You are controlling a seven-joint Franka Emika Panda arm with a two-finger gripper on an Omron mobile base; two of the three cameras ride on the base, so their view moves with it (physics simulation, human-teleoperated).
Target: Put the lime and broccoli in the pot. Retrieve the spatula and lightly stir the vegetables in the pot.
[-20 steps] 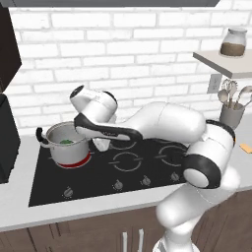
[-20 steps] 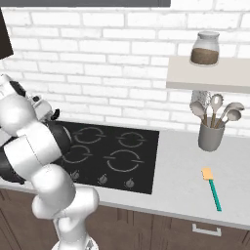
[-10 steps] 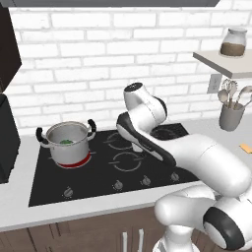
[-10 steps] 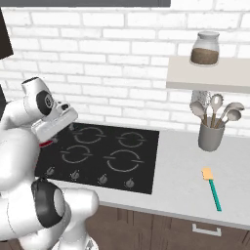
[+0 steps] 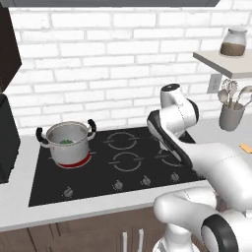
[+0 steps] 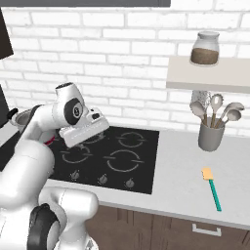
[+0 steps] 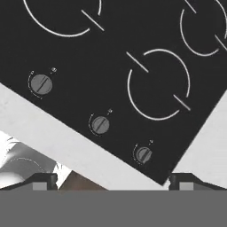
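One spatula (image 6: 212, 188) lies right, pot (image 5: 67, 143) sits left.

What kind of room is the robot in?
It looks like a kitchen. There is a black cooktop with burner rings and knobs, a steel pot on one burner, and a grey cup of cooking utensils on the counter by a white brick wall.

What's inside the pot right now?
Something green shows inside the pot, likely the broccoli. The pot's wall covers the rest, so the lime can't be confirmed.
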